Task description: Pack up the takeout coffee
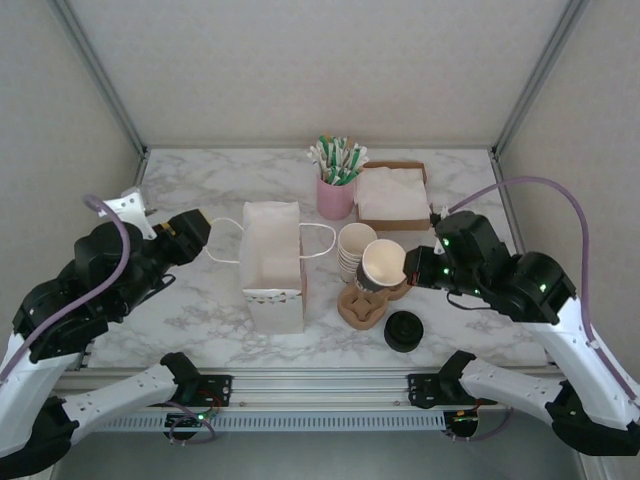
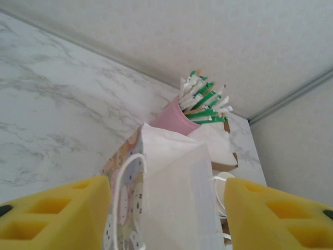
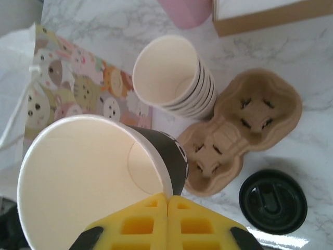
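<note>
My right gripper (image 3: 167,200) is shut on the rim of a lidless paper cup (image 3: 88,177) with a dark outer wall. The cup (image 1: 384,262) hangs tilted above the brown two-hole carrier (image 1: 362,303), its mouth facing the camera. A loose black lid (image 3: 272,200) lies on the table right of the carrier (image 3: 244,130). No takeout coffee with its lid on is in view. My left gripper (image 1: 200,228) stands open just left of the white paper bag (image 1: 272,262), close to its handle loop. In the left wrist view the bag (image 2: 177,198) sits between and beyond the yellow fingers (image 2: 57,213).
A stack of lidless cream cups (image 1: 352,245) leans behind the carrier. A pink cup of green-and-white sticks (image 1: 336,195) and a brown box of napkins (image 1: 392,195) stand at the back. Metal frame posts rise at both rear corners.
</note>
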